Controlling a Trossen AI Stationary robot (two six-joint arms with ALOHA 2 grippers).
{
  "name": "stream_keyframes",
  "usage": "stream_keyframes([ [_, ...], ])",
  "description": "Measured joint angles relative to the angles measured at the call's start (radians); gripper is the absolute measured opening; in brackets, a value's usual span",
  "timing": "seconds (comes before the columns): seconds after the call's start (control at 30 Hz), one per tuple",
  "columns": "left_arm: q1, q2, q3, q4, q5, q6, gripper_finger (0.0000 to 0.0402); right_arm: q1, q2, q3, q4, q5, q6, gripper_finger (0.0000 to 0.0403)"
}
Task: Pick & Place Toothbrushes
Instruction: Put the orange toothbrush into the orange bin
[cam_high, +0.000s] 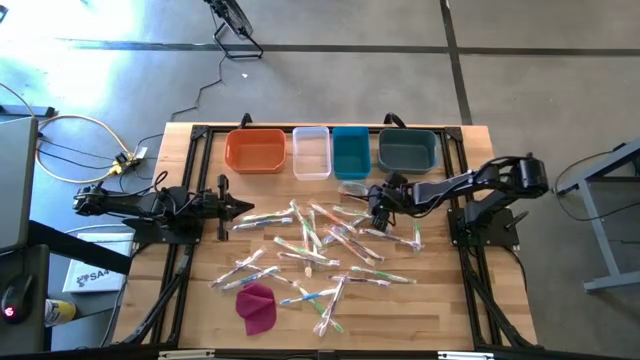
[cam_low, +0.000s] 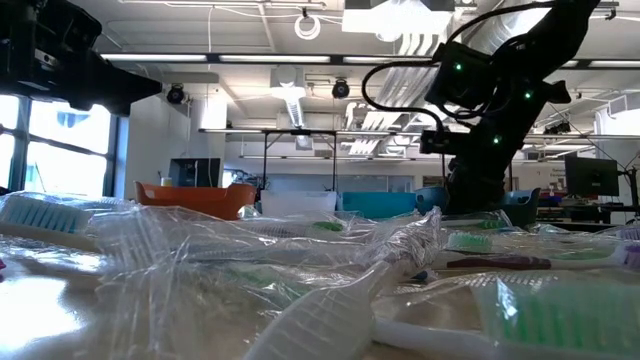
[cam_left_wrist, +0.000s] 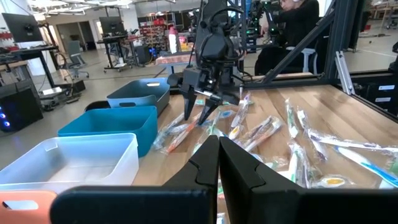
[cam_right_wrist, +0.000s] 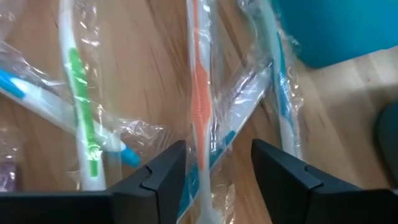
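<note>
Many wrapped toothbrushes (cam_high: 320, 240) lie scattered flat across the middle of the wooden table. My right gripper (cam_high: 378, 210) hangs open over the far right part of the pile, slanting down. In the right wrist view its fingers (cam_right_wrist: 163, 171) stand on either side of an orange-handled toothbrush (cam_right_wrist: 198, 106) in a clear wrapper, with a green one (cam_right_wrist: 78, 93) and a blue one (cam_right_wrist: 281, 87) beside it. I see no touch. My left gripper (cam_high: 243, 207) waits shut at the pile's left edge, pointing level, with nothing in it.
Four bins stand in a row along the far edge: orange (cam_high: 255, 150), clear (cam_high: 311, 152), teal (cam_high: 351, 150) and dark blue-grey (cam_high: 408, 150). A magenta cloth lump (cam_high: 257, 305) lies near the front edge. Black frame rails (cam_high: 205, 170) run along both table sides.
</note>
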Motion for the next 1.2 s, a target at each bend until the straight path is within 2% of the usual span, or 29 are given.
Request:
stream_keyframes([
  [0.2,0.0,0.0,0.0,0.0,0.0,0.001,0.0008,0.0,0.0,0.0,0.003,0.001,-0.001,0.0146],
  [0.5,0.0,0.0,0.0,-0.001,0.0,0.001,0.0008,0.0,0.0,0.0,0.002,0.001,-0.008,0.0068],
  [0.73,0.0,0.0,0.0,-0.001,0.0,0.001,0.0008,0.0,-0.001,0.0,0.004,-0.018,-0.008,0.0025],
  [0.87,0.0,0.0,0.0,-0.001,0.0,0.001,0.0008,0.0,-0.001,0.0,0.004,-0.018,-0.008,0.0013],
  [1.2,0.0,0.0,0.0,-0.001,0.0,0.0,0.0008,0.001,-0.035,0.0,0.003,-0.029,-0.035,0.0012],
])
